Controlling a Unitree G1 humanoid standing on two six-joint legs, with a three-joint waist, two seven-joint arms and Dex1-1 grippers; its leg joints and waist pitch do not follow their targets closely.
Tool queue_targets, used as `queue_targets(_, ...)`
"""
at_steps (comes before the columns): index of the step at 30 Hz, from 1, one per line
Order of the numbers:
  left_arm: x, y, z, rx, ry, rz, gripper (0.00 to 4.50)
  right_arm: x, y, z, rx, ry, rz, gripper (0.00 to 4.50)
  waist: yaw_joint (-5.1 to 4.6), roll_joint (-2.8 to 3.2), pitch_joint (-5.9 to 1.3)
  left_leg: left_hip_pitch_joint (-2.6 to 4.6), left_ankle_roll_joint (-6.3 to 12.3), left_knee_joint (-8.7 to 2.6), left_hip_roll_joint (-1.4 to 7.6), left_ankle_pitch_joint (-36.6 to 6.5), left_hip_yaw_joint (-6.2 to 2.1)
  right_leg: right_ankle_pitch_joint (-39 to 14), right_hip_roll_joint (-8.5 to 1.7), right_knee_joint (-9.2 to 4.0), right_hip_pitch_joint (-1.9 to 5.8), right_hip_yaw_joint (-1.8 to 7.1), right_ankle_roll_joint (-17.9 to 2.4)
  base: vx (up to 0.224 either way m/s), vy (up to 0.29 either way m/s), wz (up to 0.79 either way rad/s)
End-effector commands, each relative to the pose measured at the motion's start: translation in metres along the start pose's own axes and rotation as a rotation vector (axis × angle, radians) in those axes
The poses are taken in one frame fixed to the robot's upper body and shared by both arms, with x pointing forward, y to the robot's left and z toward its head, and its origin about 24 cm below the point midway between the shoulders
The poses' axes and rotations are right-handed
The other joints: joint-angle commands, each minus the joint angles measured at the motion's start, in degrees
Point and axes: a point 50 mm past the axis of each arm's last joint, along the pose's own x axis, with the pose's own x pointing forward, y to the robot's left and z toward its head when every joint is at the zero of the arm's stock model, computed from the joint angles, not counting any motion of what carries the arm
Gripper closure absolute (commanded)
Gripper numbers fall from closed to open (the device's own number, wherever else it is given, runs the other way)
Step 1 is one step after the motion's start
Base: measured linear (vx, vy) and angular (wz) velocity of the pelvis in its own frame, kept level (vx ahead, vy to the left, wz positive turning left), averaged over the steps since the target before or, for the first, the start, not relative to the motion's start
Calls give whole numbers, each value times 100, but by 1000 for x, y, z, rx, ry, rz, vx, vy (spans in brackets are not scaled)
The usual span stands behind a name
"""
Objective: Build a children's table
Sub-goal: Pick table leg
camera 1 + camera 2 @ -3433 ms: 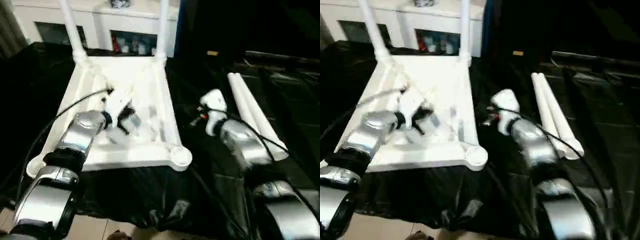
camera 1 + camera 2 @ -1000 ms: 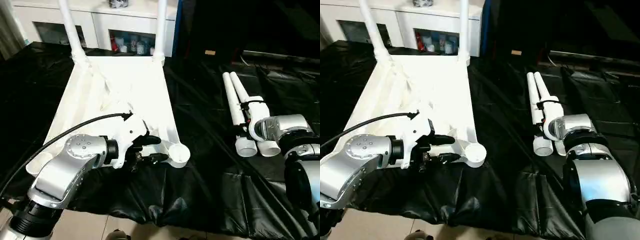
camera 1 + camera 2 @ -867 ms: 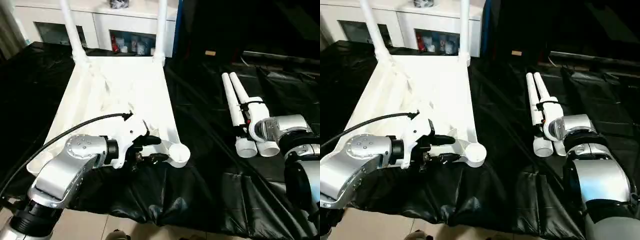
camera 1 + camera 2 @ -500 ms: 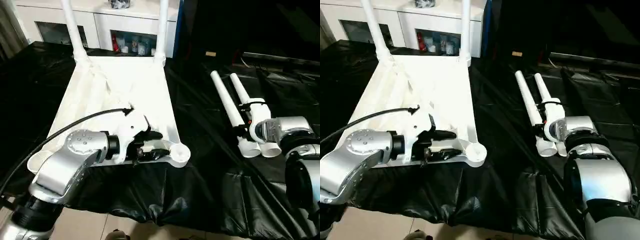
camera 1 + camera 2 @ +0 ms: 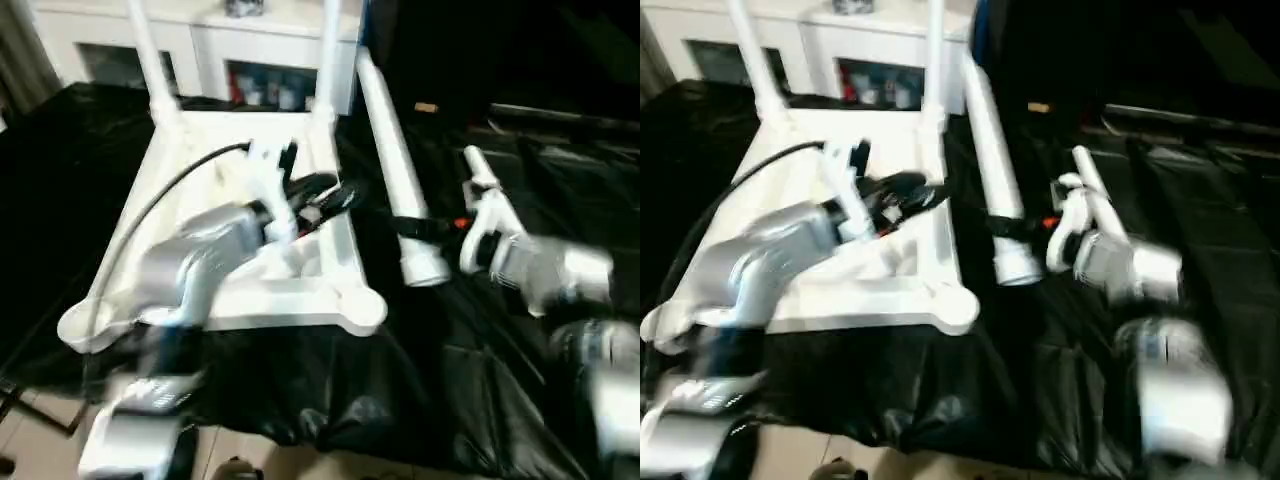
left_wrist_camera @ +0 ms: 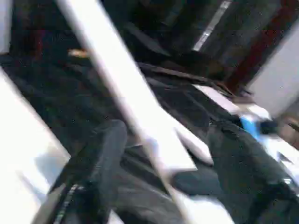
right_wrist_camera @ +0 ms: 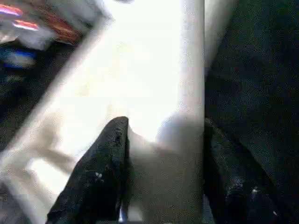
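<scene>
Work table (image 5: pixel 300 400): large, draped in crumpled black sheeting. Tabletop (image 5: pixel 290 290): white, upside down, lying at its nine o'clock side, two legs standing at the far corners. Loose leg (image 5: pixel 482 185): white, resting at three o'clock.

The left arm (image 5: pixel 190 270) reaches toward one o'clock, its gripper (image 5: pixel 325 195) with fingers parted. The right arm (image 5: pixel 545 275) stretches toward ten o'clock; its gripper (image 7: pixel 163 177) has one black finger (image 7: pixel 100 179) on each side of a white leg (image 5: pixel 390 170), clasping it.
</scene>
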Motion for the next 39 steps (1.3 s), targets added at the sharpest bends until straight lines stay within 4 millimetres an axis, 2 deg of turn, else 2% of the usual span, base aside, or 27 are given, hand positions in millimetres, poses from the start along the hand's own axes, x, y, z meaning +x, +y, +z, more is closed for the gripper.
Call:
queue_targets(1,6,3,-1,-81,1,34,105,-3,18,11,-70,-78,123,261,51,10,-519,19,426,-312,52,-420,18,-298,-296,-420,402,218,-1298,0,0,0)
queue_targets(3,8,4,-1,-95,4,38,87,-3,21,9,-71,-84,149,261,60,5,-498,33,346,-336,57,-579,10,-586,-309,-449,400,217,-1271,0,0,0)
queue_targets(4,13,3,-4,-116,23,50,87,-4,32,1,-67,-95,223,261,68,2,-484,34,307,-350,55,-643,12,-744,-305,-480,402,222,-1186,0,0,0)
queue_targets(5,15,2,-6,-119,32,54,80,-4,38,-2,-69,-96,256,261,88,27,-484,51,296,-352,63,-697,4,-816,-316,-486,390,223,-1158,0,0,0)
queue_targets(7,19,-2,-7,-151,26,45,77,-2,46,-8,-84,-77,285,261,81,60,-480,20,222,-381,70,-743,-23,-959,-333,-503,411,219,-1068,0,0,0)
queue_targets(8,20,-3,-6,-162,21,40,77,-2,48,-9,-92,-69,287,261,93,55,-487,56,173,-376,79,-770,-19,-928,-330,-513,386,219,-1070,0,0,0)
queue_targets(9,21,-5,-4,-175,15,33,77,-1,51,-11,-108,-62,288,261,81,48,-479,25,137,-386,67,-792,-28,-950,-327,-508,408,214,-1061,0,0,0)
queue_targets(11,23,-8,-4,-165,22,30,77,1,54,-12,-125,-60,287,261,84,21,-473,24,114,-392,65,-823,-27,-1058,-332,-523,407,214,-992,0,0,0)
queue_targets(14,24,-11,-4,-160,21,21,77,4,55,-13,-156,-48,261,261,84,28,-463,20,80,-401,59,-848,-27,-1274,-344,-550,397,218,-900,0,0,0)
queue_targets(16,25,-14,0,-166,3,9,77,9,56,-13,-196,-31,210,261,77,-1,-466,0,47,-401,56,-706,-31,-1208,-339,-533,399,218,-838,0,0,0)
queue_targets(21,24,-20,6,-180,-35,-20,77,17,57,-8,-213,-57,124,262,65,7,-471,8,43,-407,62,-637,-24,-1120,-349,-526,388,223,-892,0,0,0)
queue_targets(23,23,-19,7,-208,-53,-28,49,21,58,2,-213,-98,74,263,51,6,-481,6,60,-405,65,-525,-26,-849,-340,-491,393,225,-959,0,0,0)
queue_targets(25,22,-20,9,-218,-68,-42,38,21,59,7,-211,-115,64,263,41,-9,-476,6,66,-404,57,-503,-13,-744,-333,-487,398,227,-996,0,0,0)
queue_targets(26,20,-20,11,-232,-89,-59,38,21,59,12,-210,-131,51,263,39,2,-478,12,72,-403,58,-492,-11,-703,-337,-480,399,230,-1015,0,0,0)
queue_targets(30,18,-19,15,-228,-128,-64,1,19,57,18,-206,-151,23,264,42,2,-483,6,141,-395,53,-398,-1,-443,-329,-464,416,236,-1049,0,0,0)
queue_targets(33,16,-23,16,-216,-140,-102,0,18,57,19,-209,-139,16,264,46,-3,-476,3,124,-400,45,-424,1,-526,-334,-477,422,237,-1009,0,0,0)
queue_targets(36,15,-30,14,-175,-130,-155,0,20,63,14,-240,-77,43,264,54,34,-468,8,71,-411,55,-528,-7,-659,-336,-488,418,235,-988,0,0,0)
queue_targets(37,14,-31,14,-163,-125,-160,0,21,65,11,-254,-56,48,264,51,15,-471,-4,64,-414,59,-499,-15,-631,-337,-482,440,233,-956,0,0,0)
queue_targets(39,15,-32,12,-147,-112,-156,0,22,67,9,-269,-36,56,264,41,21,-464,2,51,-415,50,-557,-6,-685,-327,-501,426,238,-904,0,0,0)
